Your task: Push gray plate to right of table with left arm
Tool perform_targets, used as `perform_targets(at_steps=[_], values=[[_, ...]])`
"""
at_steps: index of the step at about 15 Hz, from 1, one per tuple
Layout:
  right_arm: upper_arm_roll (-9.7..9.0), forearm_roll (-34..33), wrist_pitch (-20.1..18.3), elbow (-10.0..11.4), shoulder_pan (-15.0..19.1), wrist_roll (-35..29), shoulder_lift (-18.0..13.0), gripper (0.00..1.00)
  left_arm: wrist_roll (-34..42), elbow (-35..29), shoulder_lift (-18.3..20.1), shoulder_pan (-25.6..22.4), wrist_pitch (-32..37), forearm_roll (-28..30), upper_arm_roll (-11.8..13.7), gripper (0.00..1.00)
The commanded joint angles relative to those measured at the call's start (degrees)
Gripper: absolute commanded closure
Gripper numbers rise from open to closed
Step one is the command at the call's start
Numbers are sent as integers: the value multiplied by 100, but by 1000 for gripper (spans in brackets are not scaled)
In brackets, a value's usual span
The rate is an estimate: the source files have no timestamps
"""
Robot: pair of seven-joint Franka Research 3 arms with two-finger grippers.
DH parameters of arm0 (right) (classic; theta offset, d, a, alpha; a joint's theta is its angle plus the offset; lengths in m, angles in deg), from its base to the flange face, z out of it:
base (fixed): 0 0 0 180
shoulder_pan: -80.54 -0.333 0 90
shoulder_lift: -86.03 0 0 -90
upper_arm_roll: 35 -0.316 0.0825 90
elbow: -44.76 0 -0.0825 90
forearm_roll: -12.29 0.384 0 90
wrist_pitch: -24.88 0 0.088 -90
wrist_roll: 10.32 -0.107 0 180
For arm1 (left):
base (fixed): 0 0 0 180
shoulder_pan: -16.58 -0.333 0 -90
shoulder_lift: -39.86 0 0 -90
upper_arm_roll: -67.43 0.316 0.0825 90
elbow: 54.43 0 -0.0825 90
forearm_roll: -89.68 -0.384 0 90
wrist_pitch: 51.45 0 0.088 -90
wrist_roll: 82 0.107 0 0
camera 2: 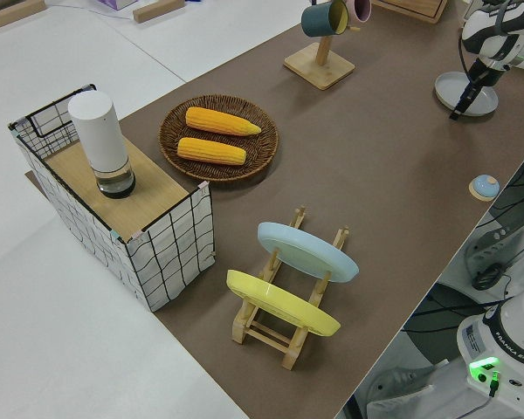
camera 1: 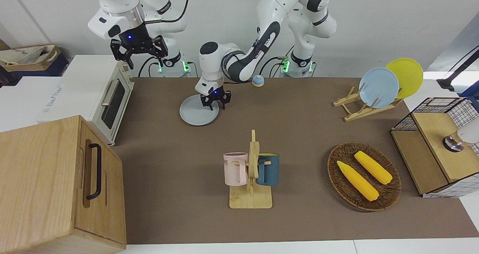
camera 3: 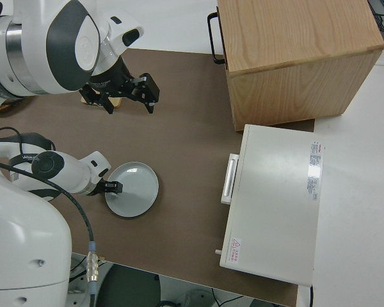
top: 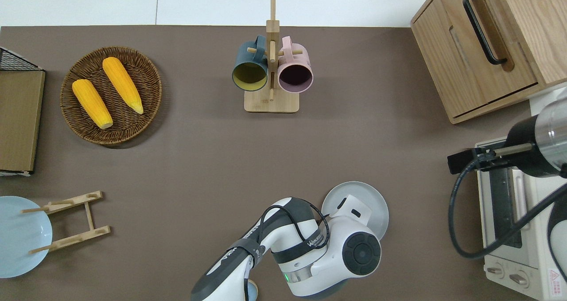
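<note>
On the table (camera 1: pixel 299 134) the gray plate (camera 1: pixel 196 115) lies flat toward the right arm's end, close to the robots, near the toaster oven (camera 1: pixel 110 100). The left gripper (camera 1: pixel 216 103), fingers spread apart, hangs over the plate's rim; the right arm is parked

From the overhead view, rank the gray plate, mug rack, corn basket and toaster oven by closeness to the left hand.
1. gray plate: directly under the left hand.
2. mug rack: farther from the robots, mid-table.
3. toaster oven: at the right arm's end.
4. corn basket: toward the left arm's end, farthest.
</note>
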Motion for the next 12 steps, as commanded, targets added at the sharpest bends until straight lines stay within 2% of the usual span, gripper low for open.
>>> perform_targets(at_steps=[1,6,9,11,12], values=[[-76,59,-69,-22,116,-8,-36,17,-120,154,-81,59,158,-163,68,9],[-85,59,-69,-22,116,-8,-36,17,-14,471,95,-54,642,-171,95,9],[-85,59,-69,-22,116,-8,-36,17,415,584,367,-257,1115,-84,60,9],[-85,59,-69,-22,116,-8,-36,17,626,1013,403,-423,1694,100,33,9],[-85,59,-69,-22,116,1,-36,17,993,1564,403,-537,2289,327,68,9]])
